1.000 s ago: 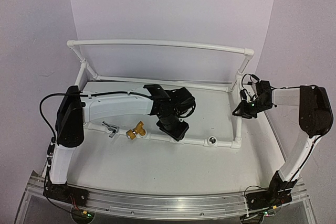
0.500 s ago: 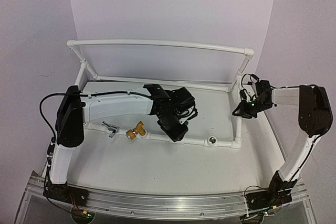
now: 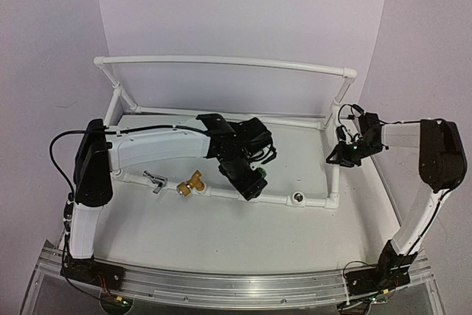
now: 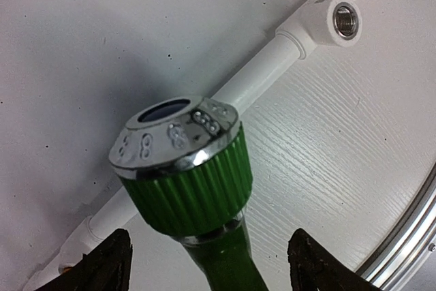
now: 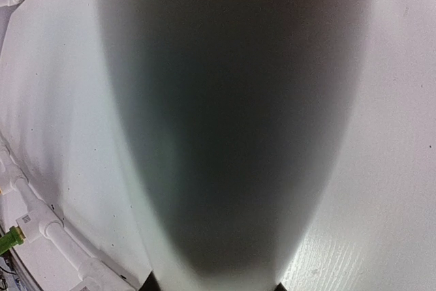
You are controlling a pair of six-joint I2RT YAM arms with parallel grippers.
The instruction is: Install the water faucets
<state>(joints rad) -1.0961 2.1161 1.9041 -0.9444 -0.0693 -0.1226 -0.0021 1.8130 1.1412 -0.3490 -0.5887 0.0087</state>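
Seen from above, the left gripper (image 3: 251, 180) hangs over the front rail of the white plastic pipe frame (image 3: 221, 60) with a sliver of the bright green faucet (image 3: 260, 172) showing beside it. The brass-yellow faucet (image 3: 192, 181) and silver faucet (image 3: 154, 181) rest at the same rail further left, and the right gripper (image 3: 344, 151) sits at the frame's right upright. In the left wrist view the green faucet's ribbed collar and chrome cap stand between the black fingers (image 4: 109, 264), the jaws holding the faucet. The right wrist view is filled by the blurred upright, on which the jaws are closed.
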